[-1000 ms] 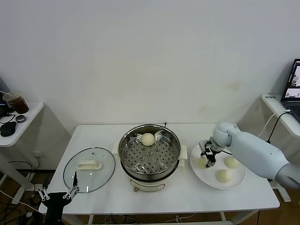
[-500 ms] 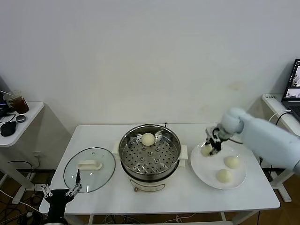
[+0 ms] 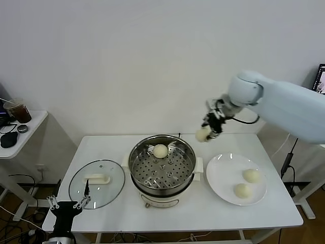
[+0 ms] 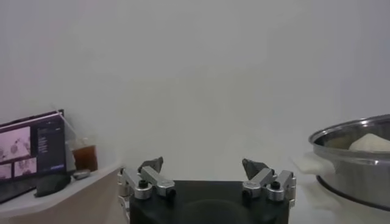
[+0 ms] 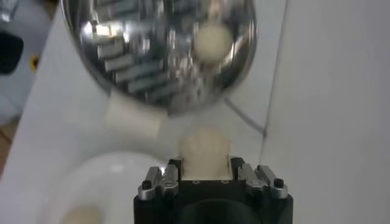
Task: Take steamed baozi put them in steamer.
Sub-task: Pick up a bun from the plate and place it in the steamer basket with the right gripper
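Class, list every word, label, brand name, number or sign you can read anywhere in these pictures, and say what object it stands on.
None can be read.
The steamer, plate, glass lid and buns carry no visible print.
The laptop screen in the left wrist view shows images and lines of text, too small and blurred to read.
The right gripper, holding a bun, and the left gripper show no markings.

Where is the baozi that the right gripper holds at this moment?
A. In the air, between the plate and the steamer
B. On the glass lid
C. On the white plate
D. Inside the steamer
A: the right gripper holds the baozi raised above the table, between the plate and the steamer.
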`<state>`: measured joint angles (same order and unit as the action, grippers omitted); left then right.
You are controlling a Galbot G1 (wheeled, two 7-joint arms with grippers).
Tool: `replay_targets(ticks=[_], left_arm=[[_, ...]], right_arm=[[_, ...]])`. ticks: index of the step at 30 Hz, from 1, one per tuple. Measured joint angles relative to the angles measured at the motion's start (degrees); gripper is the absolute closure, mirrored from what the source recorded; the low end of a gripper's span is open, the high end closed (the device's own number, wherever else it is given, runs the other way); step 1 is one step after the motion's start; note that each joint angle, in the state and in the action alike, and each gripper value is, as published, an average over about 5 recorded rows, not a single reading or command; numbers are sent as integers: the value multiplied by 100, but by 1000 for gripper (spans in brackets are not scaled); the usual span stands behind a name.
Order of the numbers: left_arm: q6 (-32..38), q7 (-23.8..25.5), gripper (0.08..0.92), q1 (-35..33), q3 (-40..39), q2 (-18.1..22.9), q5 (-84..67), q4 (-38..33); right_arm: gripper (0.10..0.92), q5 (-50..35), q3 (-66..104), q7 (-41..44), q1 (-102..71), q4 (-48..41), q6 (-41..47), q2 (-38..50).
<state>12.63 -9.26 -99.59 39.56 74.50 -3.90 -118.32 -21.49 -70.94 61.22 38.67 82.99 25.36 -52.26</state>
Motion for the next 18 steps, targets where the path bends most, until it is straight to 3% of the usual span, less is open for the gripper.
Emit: replay_targets(ticks=[8, 18], left_arm=[[-14, -12, 177, 107, 59, 48, -17, 51], [-7, -14, 177, 116, 114, 112, 30, 86]], right_arm=[[542, -724, -244, -530, -173, -174, 777, -1112], [541, -1023, -369, -879, -722, -736, 1290, -2156]])
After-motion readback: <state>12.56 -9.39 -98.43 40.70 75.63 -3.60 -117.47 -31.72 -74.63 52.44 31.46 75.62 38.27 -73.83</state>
